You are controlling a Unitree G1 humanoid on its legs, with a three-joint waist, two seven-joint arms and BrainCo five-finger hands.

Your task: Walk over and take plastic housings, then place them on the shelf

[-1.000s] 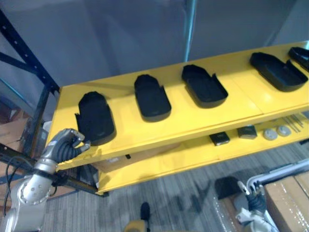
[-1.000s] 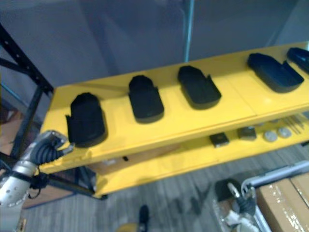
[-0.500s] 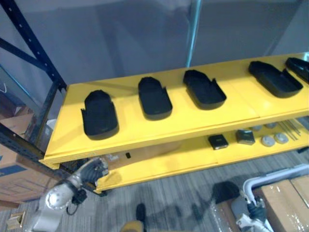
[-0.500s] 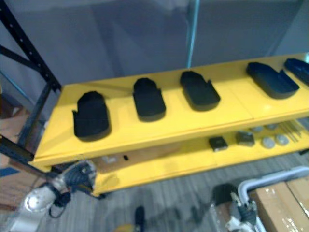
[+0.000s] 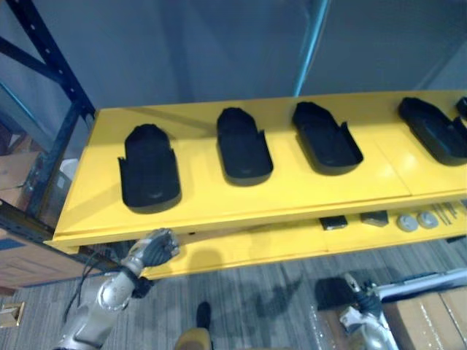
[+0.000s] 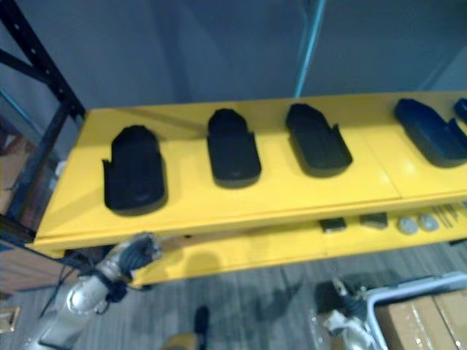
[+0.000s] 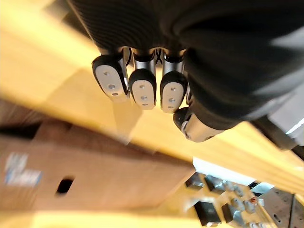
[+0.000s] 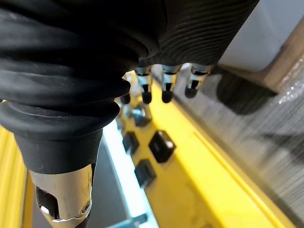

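Observation:
Several black plastic housings lie in a row on the upper yellow shelf (image 5: pixel 219 208): the leftmost housing (image 5: pixel 149 175), a second (image 5: pixel 244 146), a third (image 5: pixel 326 137) and another (image 5: pixel 438 131) at the right edge. My left hand (image 5: pixel 153 249) hangs just below that shelf's front edge, under the leftmost housing, and does not touch it. Its fingers (image 7: pixel 142 88) are curled and hold nothing. My right hand (image 5: pixel 359 315) hangs low at the bottom right near the floor, its fingers (image 8: pixel 164 83) relaxed and empty.
The lower yellow shelf (image 5: pixel 255 248) carries small dark blocks (image 5: pixel 334 222) and round discs (image 5: pixel 407 222). A dark blue rack upright (image 5: pixel 51 65) stands at the left. Cardboard boxes (image 6: pixel 416 324) sit on the floor at the bottom right, another (image 5: pixel 18 262) at the left.
My left hand has dropped from the upper shelf's front edge beside the leftmost housing to below the shelf. The whole view has shifted, so the camera moved. The housings stay put.

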